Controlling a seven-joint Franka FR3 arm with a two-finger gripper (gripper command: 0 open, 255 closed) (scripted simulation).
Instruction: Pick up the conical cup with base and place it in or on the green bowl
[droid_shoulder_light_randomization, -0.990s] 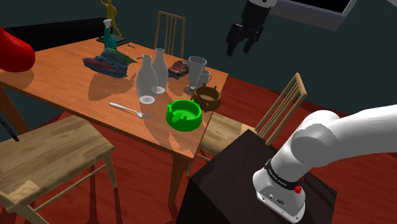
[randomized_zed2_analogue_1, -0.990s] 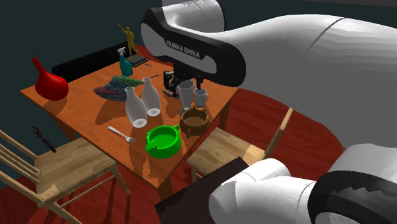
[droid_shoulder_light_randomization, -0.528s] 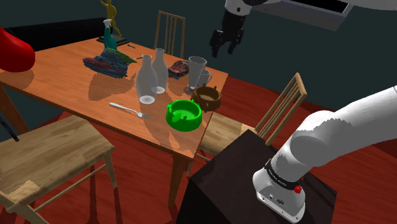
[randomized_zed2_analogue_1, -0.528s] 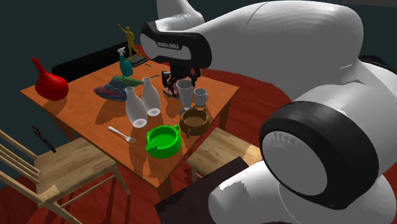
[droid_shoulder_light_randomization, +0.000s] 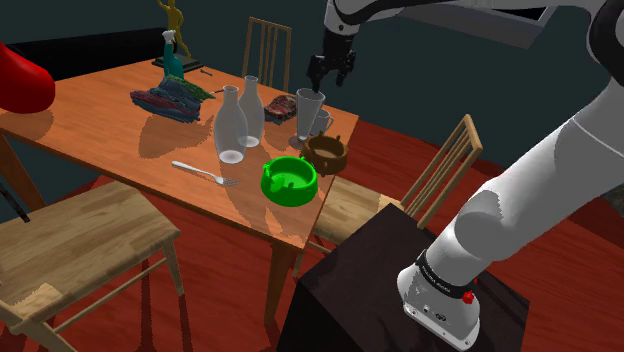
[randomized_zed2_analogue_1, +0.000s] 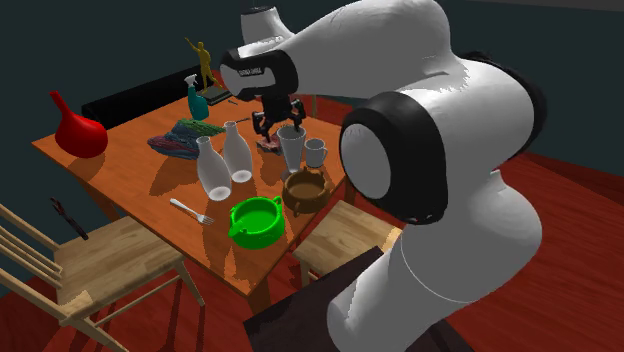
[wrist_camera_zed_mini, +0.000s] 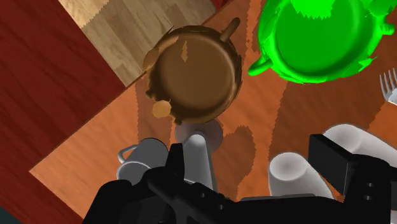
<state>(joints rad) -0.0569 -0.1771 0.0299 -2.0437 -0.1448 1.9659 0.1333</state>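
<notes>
The conical cup (droid_shoulder_light_randomization: 309, 113) is a tall pale grey glass on a round foot, standing near the table's corner beside a small mug (droid_shoulder_light_randomization: 323, 120). The green bowl (droid_shoulder_light_randomization: 289, 181) sits in front of it, toward the table's near edge. My black gripper (droid_shoulder_light_randomization: 329, 80) hangs open just above and slightly behind the cup's rim. In the second exterior view the gripper (randomized_zed2_analogue_1: 279, 126) hovers over the cup (randomized_zed2_analogue_1: 291, 149), with the green bowl (randomized_zed2_analogue_1: 256, 221) nearer the camera. In the wrist view the cup (wrist_camera_zed_mini: 198, 156) stands close inside one finger (wrist_camera_zed_mini: 175, 162); the gripper (wrist_camera_zed_mini: 253, 164) holds nothing, and the green bowl (wrist_camera_zed_mini: 318, 38) lies beyond.
A brown pot (droid_shoulder_light_randomization: 326, 152) stands between cup and bowl. Two white vases (droid_shoulder_light_randomization: 232, 125) and a fork (droid_shoulder_light_randomization: 203, 173) lie toward the shoulder view's left. Farther back are a teal spray bottle (droid_shoulder_light_randomization: 173, 58), a statuette and a red vase (droid_shoulder_light_randomization: 20, 85). Wooden chairs (droid_shoulder_light_randomization: 435, 175) surround the table (droid_shoulder_light_randomization: 110, 135).
The gripper has travelled toward the shoulder view's left and downward, from out beyond the table corner to just above the cup. Its fingers stay open. Nothing on the table moved.
</notes>
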